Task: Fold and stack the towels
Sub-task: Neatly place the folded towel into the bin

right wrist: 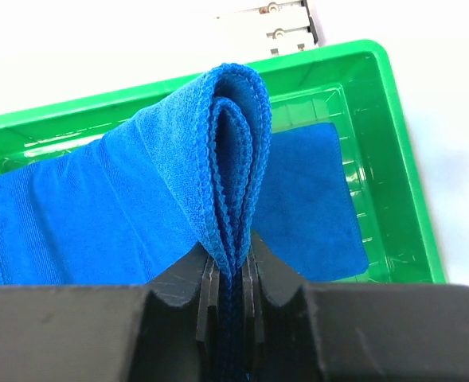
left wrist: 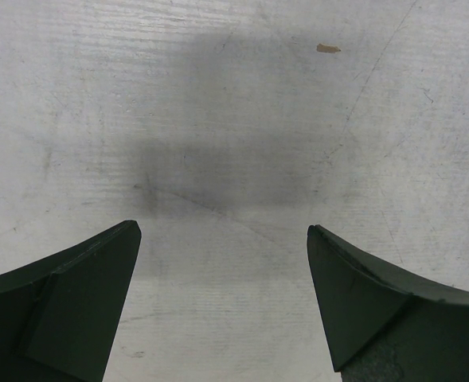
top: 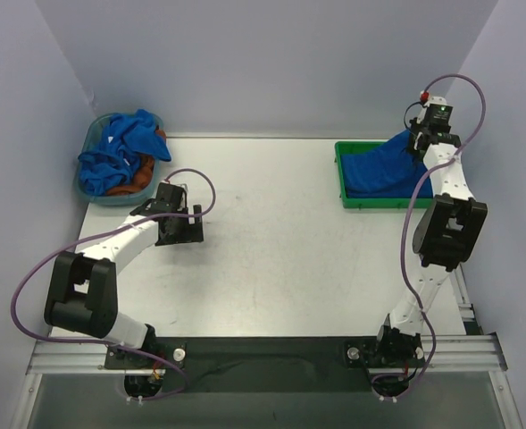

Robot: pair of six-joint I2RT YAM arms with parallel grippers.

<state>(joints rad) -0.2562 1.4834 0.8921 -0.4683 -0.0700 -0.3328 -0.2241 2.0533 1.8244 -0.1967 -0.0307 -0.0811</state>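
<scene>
Two arms reach out from the near edge of a pale table (top: 280,259), and both are mine. At the far left corner sits a bluish basket (top: 91,143) heaped with crumpled blue towels (top: 124,143), which lie over an orange-brown cloth (top: 136,181) peeking out at the front and right side. Just right of the basket and nearer to me, my left gripper (top: 182,234) hangs over bare tabletop. In its wrist view the left gripper (left wrist: 224,231) has its two dark fingers (left wrist: 83,294) spread wide with nothing between them, only scuffed white surface and a soft shadow. The middle of the table separates my arms. At the far right corner lies a green tray (top: 345,183), and my right gripper (top: 421,143) is stretched out above its right end. In that wrist view the right gripper (right wrist: 232,263) is clamped on a folded edge of one towel (right wrist: 226,159). Its layers bulge up in a loop between the jaws, and the cloth slopes down to the left into the tray (right wrist: 393,103). More blue cloth (right wrist: 314,191) lies flat on the tray floor to the right. I cannot tell whether that is a separate towel.
</scene>
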